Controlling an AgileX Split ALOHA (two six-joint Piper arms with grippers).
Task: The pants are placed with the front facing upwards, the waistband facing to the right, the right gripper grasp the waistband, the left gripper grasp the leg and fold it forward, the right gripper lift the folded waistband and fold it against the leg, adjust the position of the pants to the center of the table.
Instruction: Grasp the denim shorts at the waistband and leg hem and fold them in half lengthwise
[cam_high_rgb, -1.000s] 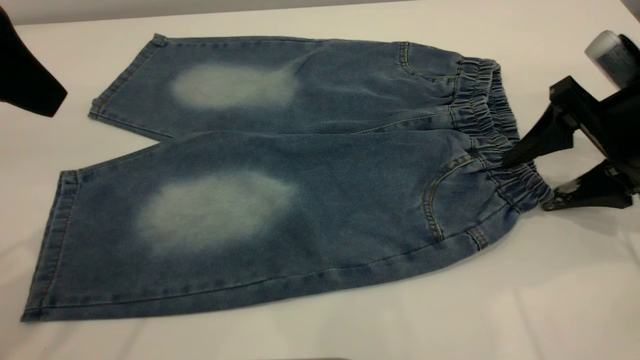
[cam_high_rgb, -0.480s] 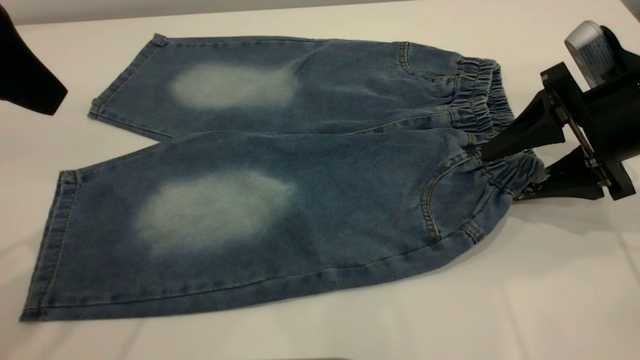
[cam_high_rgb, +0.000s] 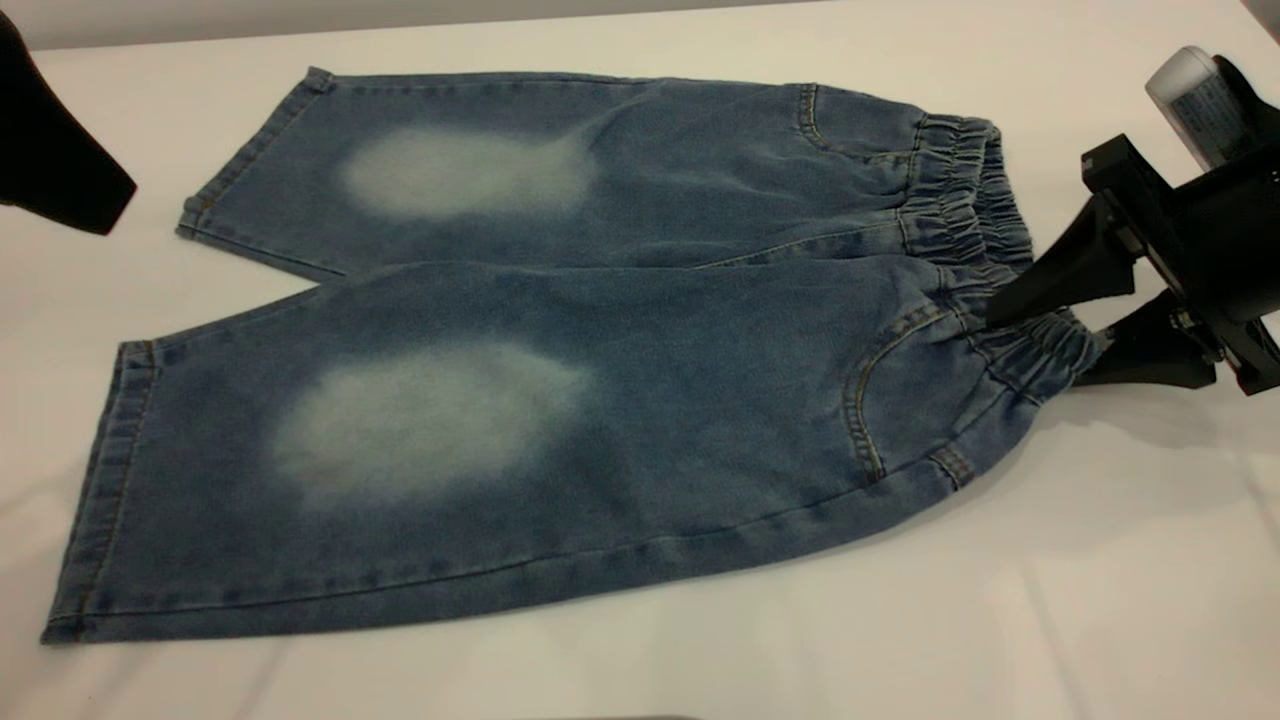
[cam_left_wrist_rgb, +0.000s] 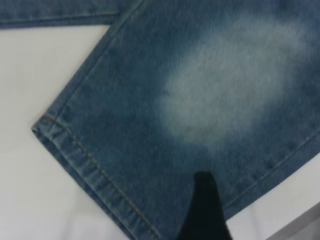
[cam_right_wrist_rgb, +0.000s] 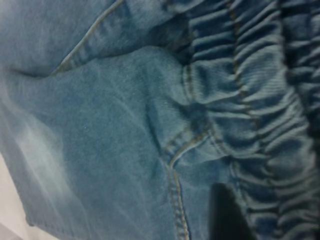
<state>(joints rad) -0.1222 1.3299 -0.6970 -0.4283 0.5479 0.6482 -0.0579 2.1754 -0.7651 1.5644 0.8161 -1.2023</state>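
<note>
The pants (cam_high_rgb: 560, 350) lie flat on the table (cam_high_rgb: 1000, 620) — the right gripper (cam_high_rgb: 1040, 335) at the right edge has their waistband (cam_high_rgb: 985, 260) between parted narrow fingers.

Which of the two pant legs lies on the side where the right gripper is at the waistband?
The near leg, the one with the larger pale patch; the right gripper has its parted fingers at the waistband at that leg's end.

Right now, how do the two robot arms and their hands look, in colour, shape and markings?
The right hand is matte black, with two tapered wedge-shaped fingers on a boxy black mount; a pale labelled cylinder sits behind it. Of the left hand, only a black rounded shape shows in the exterior view, and one pointed black fingertip in its wrist view.
</note>
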